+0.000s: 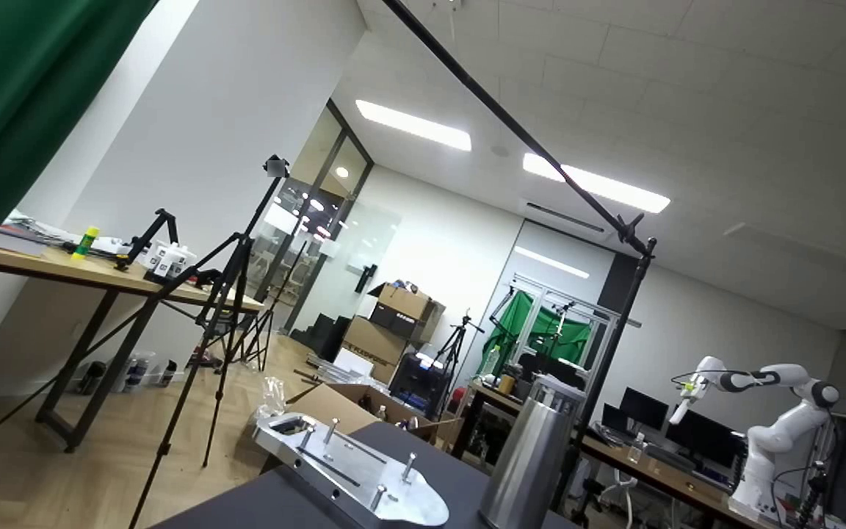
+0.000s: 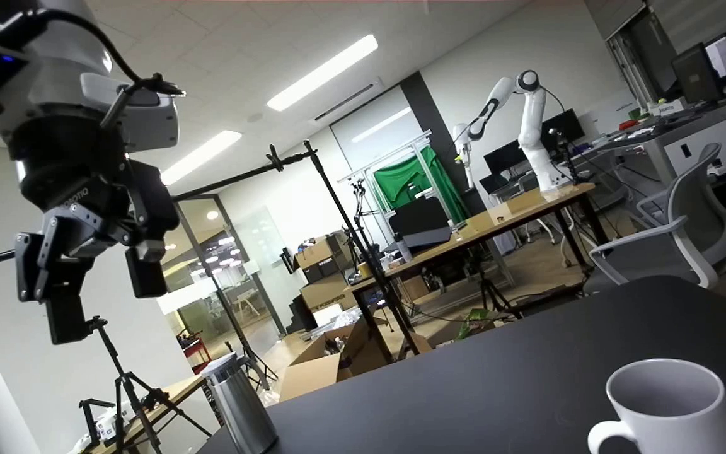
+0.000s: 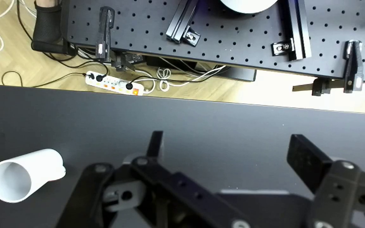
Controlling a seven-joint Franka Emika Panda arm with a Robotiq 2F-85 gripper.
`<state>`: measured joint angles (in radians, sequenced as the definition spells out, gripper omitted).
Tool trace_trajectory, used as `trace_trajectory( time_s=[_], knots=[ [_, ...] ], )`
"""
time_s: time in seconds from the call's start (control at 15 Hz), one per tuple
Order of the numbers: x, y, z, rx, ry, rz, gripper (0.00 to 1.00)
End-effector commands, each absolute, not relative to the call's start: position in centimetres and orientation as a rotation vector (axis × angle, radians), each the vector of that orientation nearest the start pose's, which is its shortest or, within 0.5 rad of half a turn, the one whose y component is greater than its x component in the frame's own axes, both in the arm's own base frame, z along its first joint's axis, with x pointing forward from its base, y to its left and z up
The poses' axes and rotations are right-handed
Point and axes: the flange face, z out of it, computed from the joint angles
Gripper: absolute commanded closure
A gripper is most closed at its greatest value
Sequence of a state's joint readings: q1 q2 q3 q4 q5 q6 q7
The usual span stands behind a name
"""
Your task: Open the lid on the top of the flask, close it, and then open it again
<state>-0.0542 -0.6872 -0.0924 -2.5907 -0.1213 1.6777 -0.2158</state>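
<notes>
The silver-grey flask stands upright on the dark table in both exterior views, and it also shows at the lower left. Its round grey lid sits on its upper end, also seen from another side; it looks level, but whether it is fully shut is hard to tell. A curved grey handle shows beside the lid. My gripper is open and empty, raised well above the flask and apart from it. In the wrist view the open fingers have only bare table between them. The flask is out of the wrist view.
A white mug stands on the table, also at the left of the wrist view. A flat silver-white device with upright bolts lies beside the flask. A perforated black bench stands beyond the table's edge.
</notes>
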Motion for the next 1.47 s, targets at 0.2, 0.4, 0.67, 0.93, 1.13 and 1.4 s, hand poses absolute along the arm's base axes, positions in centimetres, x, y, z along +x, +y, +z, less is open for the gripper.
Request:
trace_trajectory(
  time_s=[0.2, 0.4, 0.67, 0.93, 1.13, 1.4],
  knots=[
    [36.2, -3.2, 47.0, -3.108, -0.201, 0.139, 0.0],
    [40.5, 0.1, 47.3, -3.071, -0.243, -0.021, 0.0],
    [46.7, 5.8, 46.8, -3.052, -0.349, -0.166, 0.0],
    [52.4, 11.6, 45.4, -3.069, -0.456, -0.23, 0.0],
    [55.7, 14.6, 43.8, -3.097, -0.5, -0.174, 0.0],
    [55.5, 14.9, 42.5, -3.114, -0.54, -0.141, 0.0]
  ],
)
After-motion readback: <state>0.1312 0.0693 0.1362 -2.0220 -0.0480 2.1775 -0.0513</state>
